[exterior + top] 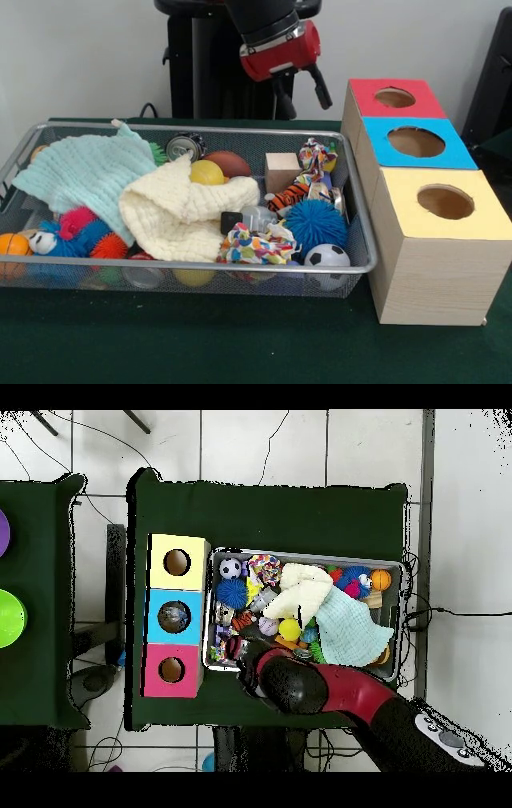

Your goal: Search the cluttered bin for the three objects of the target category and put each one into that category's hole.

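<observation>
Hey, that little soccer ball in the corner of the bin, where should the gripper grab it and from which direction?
Probably from straight above, across the middle of the soccer ball. It is round, sits in the wire bin's corner with mesh on two sides and the blue spiky ball beside it, so only its top is free.

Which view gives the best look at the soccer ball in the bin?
The front view. The soccer ball sits at the near right corner of the wire bin, partly behind the rim and mesh, with its black and white patches plain. In the overhead view it is only a small speckled dot in the bin corner beside the yellow box.
</observation>
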You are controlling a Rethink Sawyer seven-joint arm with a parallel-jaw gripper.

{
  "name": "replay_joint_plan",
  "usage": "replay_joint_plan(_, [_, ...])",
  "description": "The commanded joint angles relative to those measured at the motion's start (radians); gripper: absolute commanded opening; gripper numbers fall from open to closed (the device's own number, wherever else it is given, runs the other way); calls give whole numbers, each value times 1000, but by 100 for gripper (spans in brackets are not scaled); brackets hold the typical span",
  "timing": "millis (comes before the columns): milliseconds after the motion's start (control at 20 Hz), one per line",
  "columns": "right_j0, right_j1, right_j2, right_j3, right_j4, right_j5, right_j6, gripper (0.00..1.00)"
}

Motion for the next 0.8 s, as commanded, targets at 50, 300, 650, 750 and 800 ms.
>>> replay_joint_plan(50, [-66,46,7,-169,-95,166,-133,100])
replay_joint_plan(300, [-119,89,26,-206,-155,196,-171,100])
replay_joint_plan(650, [-179,145,55,-275,-223,274,-225,100])
replay_joint_plan(750, [-198,160,69,-296,-235,300,-238,100])
replay_joint_plan(800, [-205,167,73,-308,-242,315,-246,100])
